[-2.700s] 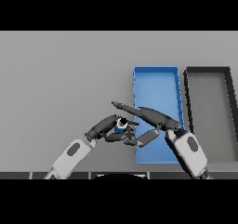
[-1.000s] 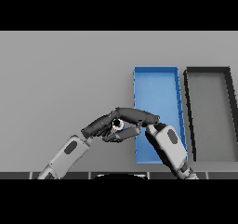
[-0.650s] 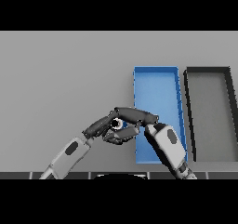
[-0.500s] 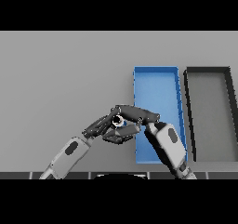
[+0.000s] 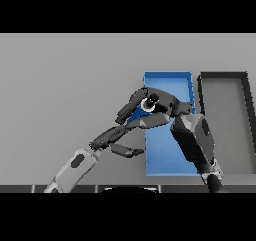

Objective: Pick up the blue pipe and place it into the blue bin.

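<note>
Blue pipe (image 5: 149,104), a tube seen almost end-on as a pale ring with a dark bore and a broad patch of blue showing between fingers and thumb, sits in the grasp of the right hand (image 5: 152,109), raised over the near-left rim of the open blue rectangular bin (image 5: 185,82). Holding it there makes sense for the task: the pipe is already above the bin's left wall, so carrying it a little further right and letting go should drop it onto the blue floor rather than the grey table (image 5: 65,80). The right hand's dark fingers are curled round the pipe, with the thumb closing from the other side, so the grip looks like a wrap and not a fingertip pinch; how firmly it is seated cannot be judged, since the fingers hide most of the tube. The left hand (image 5: 116,137) lies lower and to the left, over the table just beside the bin's left wall, its fingers stretched out and loosely apart, holding nothing and touching neither the pipe nor the right hand as far as can be seen. A dark grey rectangular bin (image 5: 225,76) stands just beside the blue one on the right.
</note>
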`<state>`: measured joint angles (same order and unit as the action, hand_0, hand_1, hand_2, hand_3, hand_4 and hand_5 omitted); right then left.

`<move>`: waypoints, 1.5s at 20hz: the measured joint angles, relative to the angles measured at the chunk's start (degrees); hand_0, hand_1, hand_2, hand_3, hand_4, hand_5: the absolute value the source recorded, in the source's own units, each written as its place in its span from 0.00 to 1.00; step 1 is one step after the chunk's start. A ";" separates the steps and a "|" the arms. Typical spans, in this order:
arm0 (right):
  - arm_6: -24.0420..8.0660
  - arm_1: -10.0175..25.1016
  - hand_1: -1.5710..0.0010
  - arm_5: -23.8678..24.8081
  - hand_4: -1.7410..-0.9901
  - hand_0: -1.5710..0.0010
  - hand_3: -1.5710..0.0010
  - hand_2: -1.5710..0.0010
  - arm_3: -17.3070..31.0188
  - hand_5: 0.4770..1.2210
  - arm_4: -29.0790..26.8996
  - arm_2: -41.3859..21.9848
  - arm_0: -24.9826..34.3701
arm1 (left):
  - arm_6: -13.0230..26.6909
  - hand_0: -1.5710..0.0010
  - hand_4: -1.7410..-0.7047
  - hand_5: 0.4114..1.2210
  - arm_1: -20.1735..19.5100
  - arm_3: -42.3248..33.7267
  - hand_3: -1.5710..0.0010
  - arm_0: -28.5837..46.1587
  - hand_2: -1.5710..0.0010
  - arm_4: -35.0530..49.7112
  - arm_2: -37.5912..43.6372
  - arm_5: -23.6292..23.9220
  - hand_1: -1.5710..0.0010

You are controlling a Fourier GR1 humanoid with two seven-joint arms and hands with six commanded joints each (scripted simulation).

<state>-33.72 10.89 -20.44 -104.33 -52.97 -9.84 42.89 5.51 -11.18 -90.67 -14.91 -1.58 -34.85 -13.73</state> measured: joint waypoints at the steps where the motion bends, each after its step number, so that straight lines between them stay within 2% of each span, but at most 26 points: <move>1: 0.47 1.08 0.00 2.07 0.04 0.00 0.00 0.00 1.07 0.88 -2.64 1.97 3.58 | -0.33 1.00 0.80 0.11 -0.83 -0.96 1.00 0.20 1.00 0.24 0.22 -0.23 1.00; 2: 1.75 2.34 0.00 2.13 0.03 0.00 0.00 0.00 3.39 0.87 -1.65 3.41 6.90 | 0.23 1.00 0.80 0.11 -0.73 -0.46 1.00 0.23 1.00 -0.08 0.05 -0.18 1.00; 5: 3.80 5.64 0.00 6.16 0.01 0.00 0.00 0.00 8.04 0.85 -0.78 7.60 13.25 | -1.61 1.00 0.81 0.10 -1.65 -0.37 1.00 0.16 1.00 -0.02 0.64 -0.46 1.00; 7: 5.09 7.06 0.00 8.02 0.01 0.00 0.00 0.00 13.37 0.87 3.88 8.95 16.28 | -1.89 1.00 0.80 0.10 -2.04 -0.99 1.00 0.77 1.00 0.61 0.75 -0.85 1.00; 11: 5.29 10.75 0.00 7.28 0.00 0.00 0.00 0.00 24.22 0.88 10.37 12.07 15.80 | -1.84 1.00 0.80 0.09 -1.84 -0.74 1.00 0.19 1.00 1.41 1.16 -1.37 1.00; 15: 4.06 11.09 0.00 7.94 0.00 0.00 0.00 0.00 29.44 0.87 13.90 13.60 9.11 | -1.03 1.00 0.82 0.09 -1.25 -0.50 1.00 1.03 1.00 0.60 0.76 -0.41 1.00; 17: 2.80 10.61 0.00 8.05 0.00 0.00 0.00 0.00 28.88 0.87 15.18 13.14 5.06 | -0.52 1.00 0.82 0.08 -1.32 -0.42 1.00 0.85 1.00 1.17 1.23 -0.53 1.00; 20: -1.21 9.33 0.00 11.05 0.00 0.00 0.00 0.00 27.36 0.86 17.42 11.97 -1.03 | -0.59 1.00 0.82 0.07 -1.60 -1.03 1.00 0.54 1.00 1.18 1.30 -0.60 1.00; 21: -1.21 9.31 0.00 12.17 0.00 0.00 0.00 0.00 27.95 0.86 17.90 11.30 -2.37 | -0.72 1.00 0.82 0.07 -1.49 -0.23 1.00 0.06 1.00 1.06 1.46 -0.70 1.00; 23: -1.22 11.46 0.00 13.28 0.00 0.00 0.00 0.00 29.02 0.87 16.72 7.74 -5.90 | -1.96 1.00 0.83 0.06 -1.63 -0.59 1.00 0.76 1.00 0.78 1.04 -0.75 1.00; 25: -1.21 14.03 0.00 15.68 0.11 0.00 0.00 0.00 29.65 0.87 14.39 2.66 -8.69 | -0.95 1.00 0.83 0.06 -1.34 -0.35 1.00 0.54 1.00 0.63 1.11 -0.39 1.00; 27: -1.21 15.80 0.00 15.07 0.20 0.00 0.00 0.00 29.49 0.86 13.24 -0.63 -11.61 | -0.83 1.00 0.83 0.06 -0.90 -0.54 1.00 0.57 1.00 0.59 0.88 -0.17 1.00; 28: -1.21 16.88 0.00 15.80 0.19 0.00 0.15 0.00 30.87 0.85 12.84 -3.49 -11.79 | -0.82 1.00 0.83 0.06 -1.13 -1.10 1.00 0.85 1.00 0.83 0.94 -0.21 1.00; 29: -1.21 18.39 0.07 17.78 0.26 0.00 0.29 0.11 31.75 0.88 10.86 -7.02 -11.74 | -0.88 1.00 0.83 0.05 -1.50 -1.07 1.00 0.98 1.00 0.82 1.07 -0.30 1.00; 30: -1.21 20.57 0.26 19.74 0.32 0.17 0.43 0.29 33.48 0.90 8.33 -10.95 -11.47 | -0.36 1.00 0.83 0.05 -1.32 -1.02 1.00 1.02 1.00 1.04 0.99 -0.44 1.00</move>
<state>-34.94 31.45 -0.70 -70.86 -44.63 -20.79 31.42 5.15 -12.49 -91.69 -13.89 -0.53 -33.86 -14.17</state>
